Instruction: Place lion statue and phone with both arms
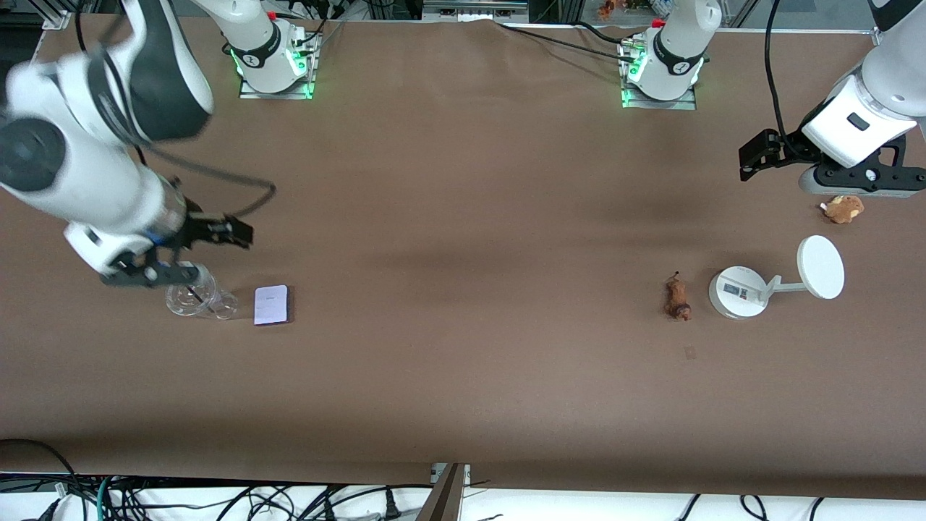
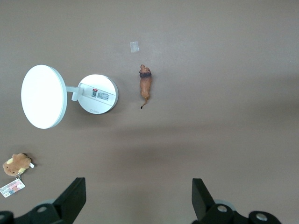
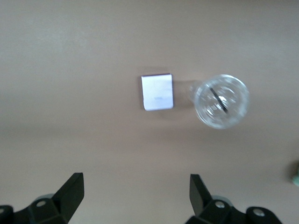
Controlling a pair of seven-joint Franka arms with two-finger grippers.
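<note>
Two tools: left tool (image 2: 135, 200) and right tool (image 3: 133, 198) both hover spread wide, empty.
Lion statue (image 2: 145, 86): on the tabletop (image 1: 463, 239), ahead of the left tool — descend straddling its narrow body.
Phone (image 3: 157, 92): flat, ahead of the right tool — pinch its edges.

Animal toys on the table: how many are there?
2. The lion statue lies beside the white stand; the fluffy brown plush sits farther from the front camera, below the left gripper. Others may be hidden.

The phone (image 1: 271, 305) lies just beside a glass (image 1: 194, 299) toward the right arm's end of the table (image 1: 463, 217); the lion statue (image 1: 678, 298) lies beside a stand (image 1: 739, 292) toward the left arm's end.
</note>
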